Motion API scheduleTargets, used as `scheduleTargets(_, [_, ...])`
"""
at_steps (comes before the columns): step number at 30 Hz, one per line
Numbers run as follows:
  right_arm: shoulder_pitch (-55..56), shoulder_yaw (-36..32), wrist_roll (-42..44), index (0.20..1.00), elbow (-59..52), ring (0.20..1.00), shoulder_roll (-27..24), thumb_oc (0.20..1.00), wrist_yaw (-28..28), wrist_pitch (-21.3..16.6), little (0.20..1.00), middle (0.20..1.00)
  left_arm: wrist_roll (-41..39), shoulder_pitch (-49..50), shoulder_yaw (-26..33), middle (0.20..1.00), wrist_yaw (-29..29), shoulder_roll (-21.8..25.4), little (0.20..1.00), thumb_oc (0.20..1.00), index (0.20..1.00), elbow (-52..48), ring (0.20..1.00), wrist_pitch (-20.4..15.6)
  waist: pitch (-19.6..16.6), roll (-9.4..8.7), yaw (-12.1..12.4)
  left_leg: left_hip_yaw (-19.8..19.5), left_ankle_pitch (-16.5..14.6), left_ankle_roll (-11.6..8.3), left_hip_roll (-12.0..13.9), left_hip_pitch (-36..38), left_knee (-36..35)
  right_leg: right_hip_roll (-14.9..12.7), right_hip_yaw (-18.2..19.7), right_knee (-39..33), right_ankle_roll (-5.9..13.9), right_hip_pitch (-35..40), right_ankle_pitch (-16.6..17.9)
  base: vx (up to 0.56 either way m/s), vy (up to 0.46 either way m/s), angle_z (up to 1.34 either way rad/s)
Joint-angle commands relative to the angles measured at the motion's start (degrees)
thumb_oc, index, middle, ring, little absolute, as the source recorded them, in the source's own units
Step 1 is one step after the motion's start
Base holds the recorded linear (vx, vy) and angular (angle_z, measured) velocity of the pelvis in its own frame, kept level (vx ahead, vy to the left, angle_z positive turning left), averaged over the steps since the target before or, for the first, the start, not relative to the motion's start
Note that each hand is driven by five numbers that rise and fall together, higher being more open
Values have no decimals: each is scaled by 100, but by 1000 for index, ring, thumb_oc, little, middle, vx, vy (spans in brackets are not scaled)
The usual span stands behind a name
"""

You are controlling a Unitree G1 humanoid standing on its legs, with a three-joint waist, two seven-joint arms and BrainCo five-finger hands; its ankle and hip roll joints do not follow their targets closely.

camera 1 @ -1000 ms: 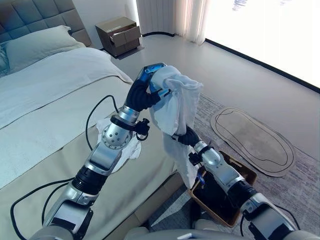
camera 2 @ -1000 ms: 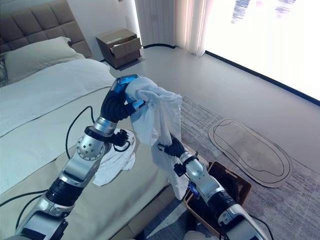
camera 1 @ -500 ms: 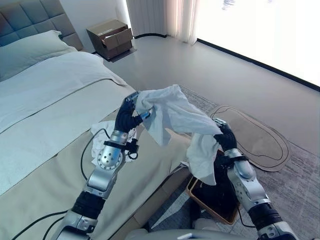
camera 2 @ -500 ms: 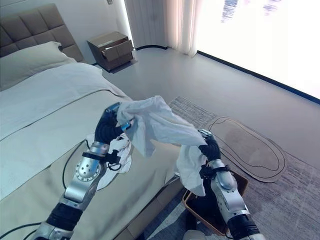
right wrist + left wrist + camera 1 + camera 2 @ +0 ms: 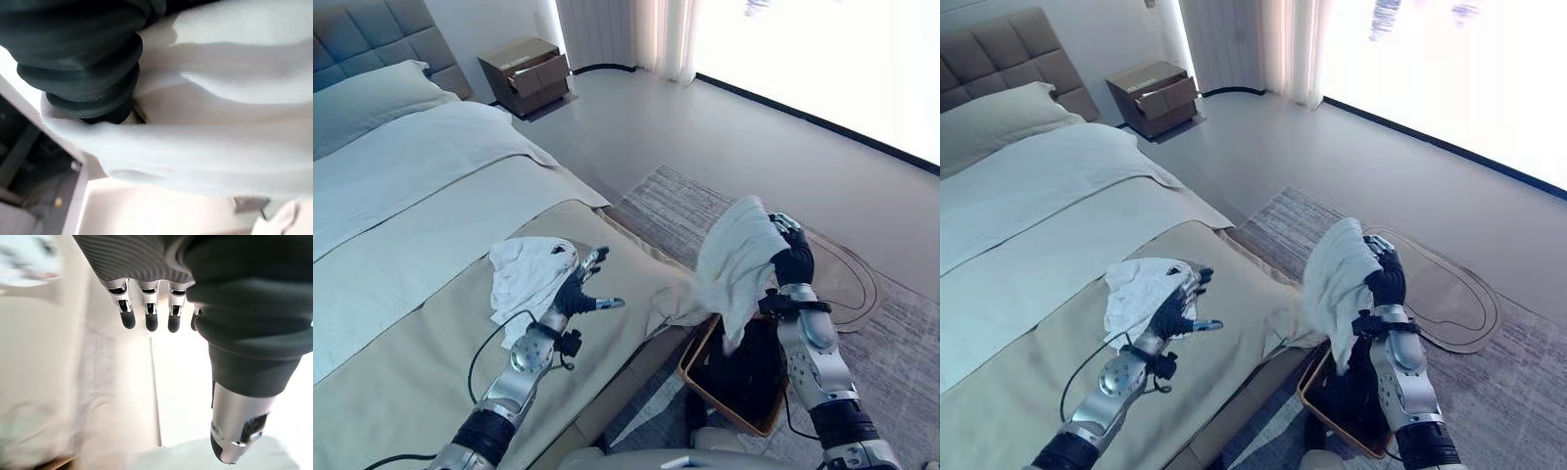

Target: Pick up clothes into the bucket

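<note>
Below the right robot hand (image 5: 790, 257), dark bucket (image 5: 736, 392) on the rug, white garment (image 5: 736, 262) pinched in curled fingers and hanging long-axis down over its far rim; left robot hand (image 5: 579, 292) spread, beside second garment (image 5: 527, 275) on bed (image 5: 401, 294).

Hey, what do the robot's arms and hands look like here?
Both arms are silver-grey metal segments with black joints. The left hand and the right hand wear dark ribbed covers over the back and wrist. The fingers are silver with dark rounded tips.
</note>
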Motion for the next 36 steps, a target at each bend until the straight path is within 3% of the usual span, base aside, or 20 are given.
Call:
scheduleTargets(1, [-177,-554,120,200,-578,200,89,200,-170,-590,200,200,189,-151,251,1000,212,57,1000,1000,1000,394,1000,-157,-41,-386,-87,-53,-227,71,-24,-114,275,-465,-113,72,493,517,-252,0,0,0])
scheduleTargets(7, [84,-1302,5,200,-352,200,37,200,-581,-757,200,200,-100,469,991,1000,474,-103,1000,1000,1000,678,1000,-307,-27,-422,-72,-15,-262,89,-23,-164,329,-469,-60,79,501,467,-235,-1,4,-5])
scheduleTargets(10, [390,-1702,-642,200,154,200,-72,200,-1124,-765,200,200,-169,755,1584,1000,911,-244,1000,1000,1000,853,1000,-492,26,-457,-30,-14,-281,94,-38,-205,376,-480,-67,85,515,447,-229,9,-14,-9])
scheduleTargets(14, [453,-1883,-624,200,548,200,28,200,-1380,-778,200,200,-259,850,1904,1000,1281,-340,1000,1000,1000,758,1000,-612,100,-438,-19,-28,-282,95,-54,-291,427,-505,-69,98,530,377,-219,0,-6,-1])
scheduleTargets(18, [298,-1931,-655,200,887,200,-52,200,-1571,-784,200,200,-279,908,1956,1000,1453,-331,1000,1000,1000,549,1000,-723,218,-418,7,-34,-315,111,-85,-422,529,-543,-34,155,549,249,-200,-34,0,-2])
scheduleTargets(22, [-58,-1789,-842,200,1335,200,-339,200,-1860,-674,200,200,-589,941,1997,1000,1470,-300,1000,1000,1000,36,1000,-874,640,-359,86,-21,-508,152,-154,-901,1109,-635,98,518,542,-151,-254,-141,4,-11])
scheduleTargets(23, [-356,-1689,-900,200,1589,200,-476,200,-2035,-641,200,200,-719,928,1985,1000,1485,-251,1000,1000,1000,-287,1000,-1002,945,-290,107,-13,-575,168,-157,-1211,1397,-701,157,706,551,-416,-256,-182,6,-13])
scheduleTargets(29, [-1058,-1517,-925,200,1906,200,-779,200,-2461,-565,200,200,-1109,960,1947,1000,1580,-175,1000,1000,1000,-1201,1000,-1148,1470,-51,132,57,-518,172,-160,-1953,1685,-797,247,1173,538,-1267,-292,-136,18,-17])
scheduleTargets(36, [-1624,-1326,-869,200,2327,200,-1113,200,-2758,-553,200,200,-1164,918,1770,1000,1709,-70,1000,1000,1000,-1693,1000,-1225,1823,78,102,-9,-648,173,-147,-2821,2324,-811,336,1890,435,-2158,-516,-89,-13,3])
